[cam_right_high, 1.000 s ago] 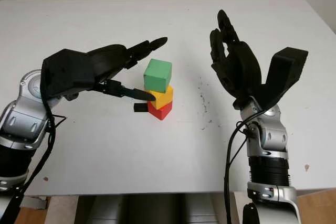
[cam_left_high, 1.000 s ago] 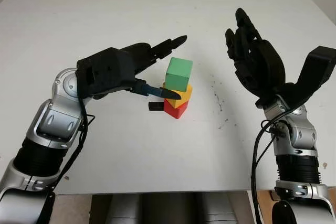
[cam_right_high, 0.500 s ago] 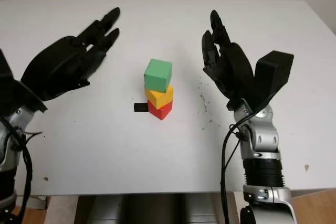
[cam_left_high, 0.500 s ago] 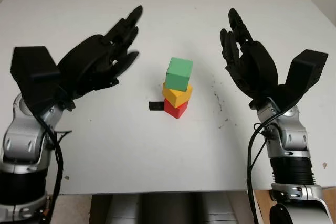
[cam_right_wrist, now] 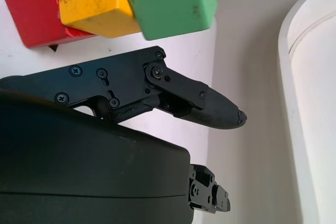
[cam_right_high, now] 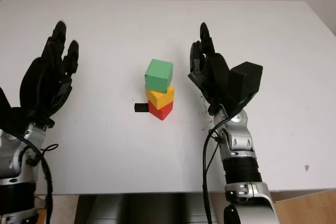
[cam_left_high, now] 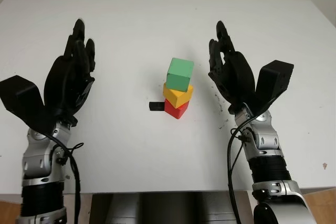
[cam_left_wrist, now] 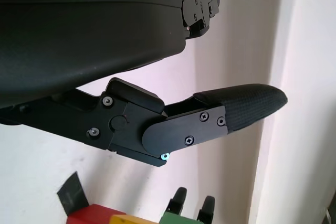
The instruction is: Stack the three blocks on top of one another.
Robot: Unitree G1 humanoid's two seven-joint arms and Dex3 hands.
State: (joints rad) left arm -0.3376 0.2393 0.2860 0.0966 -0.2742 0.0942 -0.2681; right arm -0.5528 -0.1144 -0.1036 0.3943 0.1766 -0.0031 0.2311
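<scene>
Flanking the scuffed green-yellow-red block stack (cam_left_high: 177, 89), left robot hand (cam_left_high: 70, 81) and right robot hand (cam_left_high: 230, 74) hold nothing.

Both hands matte black: left hand (cam_left_high: 67, 85), right hand (cam_left_high: 233, 80), each w/ 3 segmented fingers (cam_left_wrist: 239, 108) w/ textured rubbery pads at tips. Boxy black wrist cam housings on the forearms. Forearms silver/grey metal w/ black ribbed sections lower down. Thin black cables loop loose along both forearms. Small black screws on finger links, one tiny teal-lit dot on a left finger joint.
</scene>
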